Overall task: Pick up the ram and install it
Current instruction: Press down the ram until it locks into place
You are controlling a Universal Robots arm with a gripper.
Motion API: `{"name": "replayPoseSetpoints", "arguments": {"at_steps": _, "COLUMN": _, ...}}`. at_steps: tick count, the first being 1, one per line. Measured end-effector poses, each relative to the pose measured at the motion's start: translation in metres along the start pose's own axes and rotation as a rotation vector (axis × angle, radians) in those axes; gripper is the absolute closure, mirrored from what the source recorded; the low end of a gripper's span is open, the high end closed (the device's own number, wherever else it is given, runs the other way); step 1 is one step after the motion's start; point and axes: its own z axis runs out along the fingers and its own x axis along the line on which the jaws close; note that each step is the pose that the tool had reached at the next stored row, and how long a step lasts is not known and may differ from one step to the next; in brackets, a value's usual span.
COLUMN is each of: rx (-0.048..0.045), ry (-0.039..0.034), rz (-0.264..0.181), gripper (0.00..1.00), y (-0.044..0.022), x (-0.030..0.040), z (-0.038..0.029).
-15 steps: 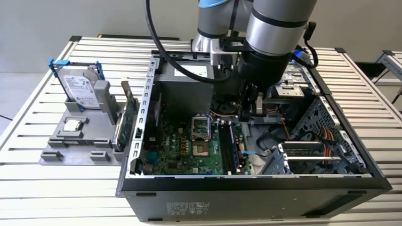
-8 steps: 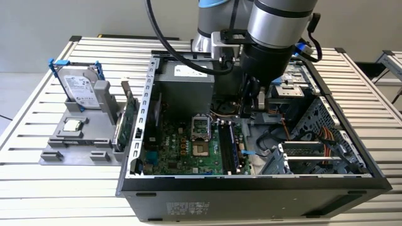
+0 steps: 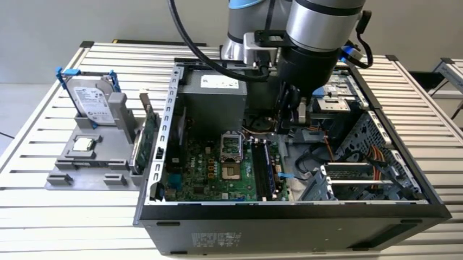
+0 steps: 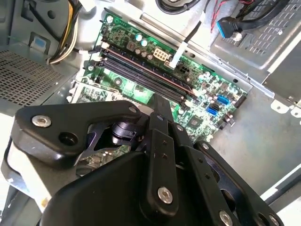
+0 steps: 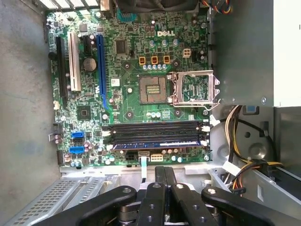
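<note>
The claw [image 5: 164,175] has its two black fingers drawn together with nothing between them. It hangs above the memory-slot edge of the motherboard [image 5: 127,94], inside the open computer case [image 3: 289,216]. In the exterior view the claw [image 3: 298,116] is deep in the case, toward the far wall. There the room is tight, with the grey power supply [image 3: 213,92] on the exterior view's left and a metal drive cage [image 3: 347,179] on its right. A bundle of yellow, black and orange cables [image 5: 240,160] runs close beside the slots' end. The ram [image 5: 157,144] is apart from the claw. It sits in the memory slot nearest the fingers, lying parallel to the three empty black slots beside it. It is a long, narrow, dark-blue strip with a pale band along its upper edge. In the exterior view the ram [image 3: 264,165] stands on edge between the CPU socket [image 3: 230,145] and the cage. Outside the case, well apart, a grey stand on the slatted table [image 3: 58,216] holds a silver hard drive [image 3: 94,100] and a green card [image 3: 148,138].
</note>
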Motion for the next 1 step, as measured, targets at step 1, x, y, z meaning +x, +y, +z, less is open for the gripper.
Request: {"name": "replayPoseSetpoints", "arguments": {"at_steps": 1, "rx": 0.0000, "ry": 0.0000, "rz": 0.000, "gripper": 1.00, "y": 0.0000, "x": 0.0000, "z": 0.0000}}
